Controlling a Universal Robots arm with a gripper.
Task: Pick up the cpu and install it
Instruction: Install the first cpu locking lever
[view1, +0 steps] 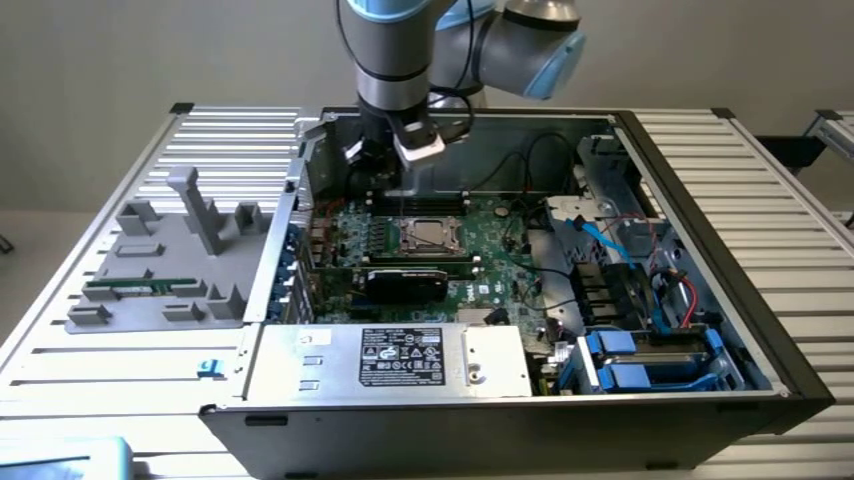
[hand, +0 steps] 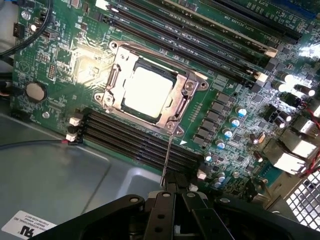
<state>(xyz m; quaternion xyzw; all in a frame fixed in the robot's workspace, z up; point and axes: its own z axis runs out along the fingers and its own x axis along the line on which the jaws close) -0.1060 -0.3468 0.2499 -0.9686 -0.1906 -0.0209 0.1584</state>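
The cpu (hand: 148, 91), a pale square chip, lies flat in the metal socket frame (hand: 186, 102) on the green motherboard (hand: 60, 45). In the exterior view the cpu (view1: 424, 233) sits mid-board inside the open computer case (view1: 694, 250). My gripper (view1: 388, 160) hangs above the board's far edge, apart from the chip. In the wrist view the gripper (hand: 175, 188) is shut, its black fingers (hand: 165, 205) pressed together with nothing visible between them. The socket's thin wire lever (hand: 167, 157) runs from the frame to just beside the fingertips.
A black graphics card (view1: 407, 280) stands just in front of the socket. The silver power supply (view1: 387, 358) fills the case's near side. A grey fixture (view1: 160, 260) with a green memory stick (view1: 131, 286) lies at the exterior view's left. Cables and blue drive bays (view1: 641, 355) are at the right.
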